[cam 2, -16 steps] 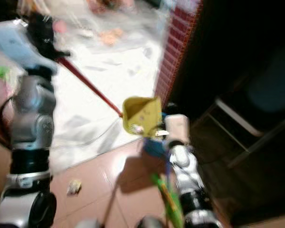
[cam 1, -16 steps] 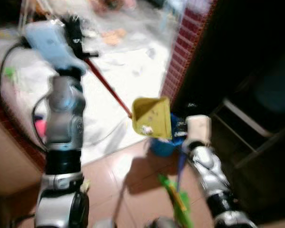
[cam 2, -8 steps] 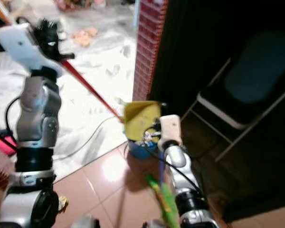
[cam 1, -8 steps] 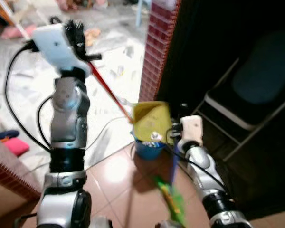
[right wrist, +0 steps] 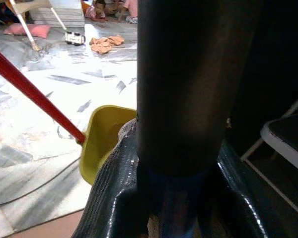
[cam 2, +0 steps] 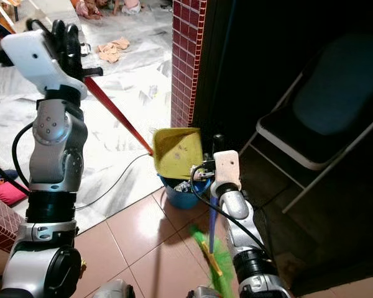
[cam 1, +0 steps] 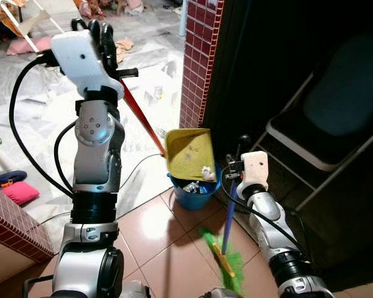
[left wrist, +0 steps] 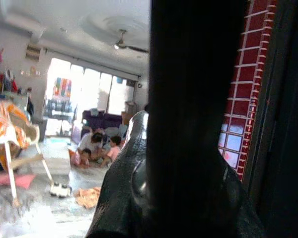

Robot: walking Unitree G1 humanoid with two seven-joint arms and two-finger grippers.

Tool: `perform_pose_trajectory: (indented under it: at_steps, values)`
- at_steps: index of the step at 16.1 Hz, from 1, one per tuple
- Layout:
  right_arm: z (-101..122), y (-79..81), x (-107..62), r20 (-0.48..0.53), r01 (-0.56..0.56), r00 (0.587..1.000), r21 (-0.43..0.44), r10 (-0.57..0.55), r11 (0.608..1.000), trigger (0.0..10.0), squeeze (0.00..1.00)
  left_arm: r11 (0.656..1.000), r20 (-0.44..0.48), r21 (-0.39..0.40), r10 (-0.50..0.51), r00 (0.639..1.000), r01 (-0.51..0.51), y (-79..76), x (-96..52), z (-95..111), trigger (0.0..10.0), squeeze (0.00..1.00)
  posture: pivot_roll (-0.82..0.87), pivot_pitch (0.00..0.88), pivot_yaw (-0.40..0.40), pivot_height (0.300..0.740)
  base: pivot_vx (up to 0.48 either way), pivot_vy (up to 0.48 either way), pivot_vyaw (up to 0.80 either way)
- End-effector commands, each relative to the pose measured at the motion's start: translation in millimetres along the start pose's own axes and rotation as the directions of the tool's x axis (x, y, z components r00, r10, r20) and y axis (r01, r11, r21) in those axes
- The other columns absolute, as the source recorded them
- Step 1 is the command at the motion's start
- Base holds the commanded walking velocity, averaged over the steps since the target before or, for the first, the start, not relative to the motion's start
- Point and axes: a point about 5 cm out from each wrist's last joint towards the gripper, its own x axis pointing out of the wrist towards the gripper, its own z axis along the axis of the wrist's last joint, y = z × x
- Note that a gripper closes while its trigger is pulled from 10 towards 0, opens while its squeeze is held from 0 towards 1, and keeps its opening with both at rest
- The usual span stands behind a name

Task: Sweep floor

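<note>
On a tiled floor beside a red brick pillar [cam 1: 196,62]
Left gripper [cam 1: 102,43]: raised high, fingers closed round the top of a red handle [cam 1: 140,118].
Red handle: slanting down to a yellow dustpan [cam 1: 189,154].
Yellow dustpan: tipped over a blue bin [cam 1: 193,191], with a scrap of litter at its lower lip.
Blue bin: on the brown tiles, close to the foot of the pillar, holding scraps of rubbish.
Right gripper [cam 1: 231,176]: low, just beside the bin, clamped on the blue shaft of a broom [cam 1: 227,214].
Broom: shaft nearly upright, green bristles [cam 1: 224,261] spread on the tiles below.
Right wrist view: dark shaft [right wrist: 181,84] between black fingers [right wrist: 114,198], the dustpan and red handle beyond.
Folding chair [cam 1: 326,124]: dark seat, pale frame, standing in shadow to the right.
Cable [cam 1: 137,169]: trailing across the pale marble floor behind the bin.
Pink cushion [cam 1: 18,191]: lying at far left by a low brick wall.
Background: people seated on the floor of a bright room, seen in the left wrist view.
</note>
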Motion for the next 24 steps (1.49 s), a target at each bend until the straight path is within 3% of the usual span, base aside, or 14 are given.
perform_pose_trajectory:
  at_steps: [1, 5, 13, 16, 18, 20, 22, 24]
  values:
    - [3, -3.1, -0.1, 0.013, 0.010, 1.000, 0.005, -0.010, 1.000, 10.0, 0.00, 1.000, 0.140, 0.019, -0.019, 0.990, 0.016, -5.8, 4.8, 23, 10.0, 0.00, -0.04, 0.000, -0.031, 0.740, 0.000, 0.000, 0.00]
    - [3, -5.6, -1.6, 0.015, 0.012, 1.000, 0.000, -0.012, 1.000, 10.0, 0.00, 0.996, 0.177, 0.087, -0.018, 0.984, 0.003, -11.0, 1.6, 22, 10.0, 0.00, -0.05, 0.000, -0.031, 0.740, 0.000, 0.000, 0.00]
    - [4, -5.7, -2.1, 0.025, 0.012, 1.000, -0.003, -0.012, 1.000, 10.0, 0.00, 0.979, 0.190, 0.148, -0.168, 0.967, 0.141, -40.0, -19.2, 10, 10.0, 0.00, -0.05, 0.000, -0.031, 0.740, 0.000, 0.000, 0.00]
    - [6, -6.5, 0.9, 0.028, 0.016, 0.999, -0.003, -0.016, 1.000, 10.0, 0.00, 0.980, 0.242, 0.166, -0.150, 0.959, 0.111, -25.3, -6.5, 29, 10.0, 0.00, -0.04, 0.000, -0.028, 0.740, 0.000, 0.000, 0.00]
    - [6, -2.7, 2.6, 0.030, 0.011, 0.999, 0.001, -0.011, 1.000, 10.0, 0.00, 0.994, 0.254, 0.110, -0.034, 0.966, 0.006, -4.5, 8.4, 41, 10.0, 0.00, -0.03, 0.000, -0.028, 0.740, 0.000, 0.000, 0.00]
    - [6, 3.2, 4.4, 0.030, -0.009, 1.000, 0.006, 0.009, 1.000, 10.0, 0.00, 0.987, 0.284, 0.135, 0.044, 0.958, -0.085, 18.6, 19.4, 53, 10.0, 0.00, -0.01, 0.000, -0.041, 0.740, 0.000, 0.000, 0.00]
    - [6, 4.9, 5.8, 0.029, -0.018, 0.999, 0.006, 0.018, 1.000, 10.0, 0.00, 0.970, 0.261, 0.212, 0.063, 0.963, -0.120, 30.3, 20.2, 48, 10.0, 0.00, 0.00, 0.000, -0.046, 0.740, 0.000, 0.000, 0.00]
    - [8, 5.4, 9.0, 0.034, -0.028, 0.999, 0.013, 0.028, 1.000, 10.0, 0.00, 0.933, 0.106, 0.333, 0.104, 0.989, -0.134, 43.9, 4.1, 15, 10.0, 0.00, 0.00, 0.000, -0.046, 0.740, 0.000, 0.000, 0.00]
